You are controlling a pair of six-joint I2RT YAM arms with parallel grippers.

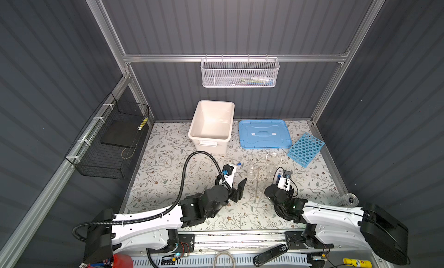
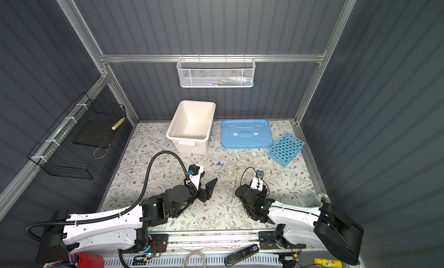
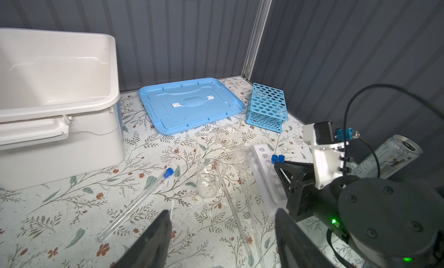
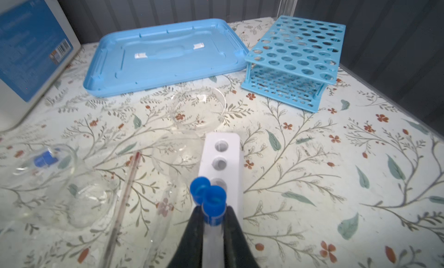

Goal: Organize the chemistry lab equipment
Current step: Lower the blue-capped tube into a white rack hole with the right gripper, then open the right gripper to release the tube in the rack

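My right gripper (image 4: 212, 212) is shut on a clear blue-capped test tube (image 4: 214, 201), upright over the near end of the small white tube rack (image 4: 222, 156). A second capped tube (image 4: 198, 186) stands just beyond it in the rack. My left gripper (image 3: 222, 214) hangs open and empty above the floral table. Below it lies a thin glass rod (image 3: 236, 218). Another test tube (image 3: 139, 201) lies flat to one side, and a small clear beaker (image 3: 210, 180) stands beyond. Clear flasks (image 4: 199, 108) sit left of the white rack and between it and the blue lid (image 1: 305, 149).
The open white tub (image 1: 209, 146) and its blue lid (image 1: 264, 134) sit at the back of the table. A drinks can (image 1: 348, 199) lies at the right edge. White and black wire baskets hang on the walls. A red cup (image 1: 122, 260) stands below the front rail.
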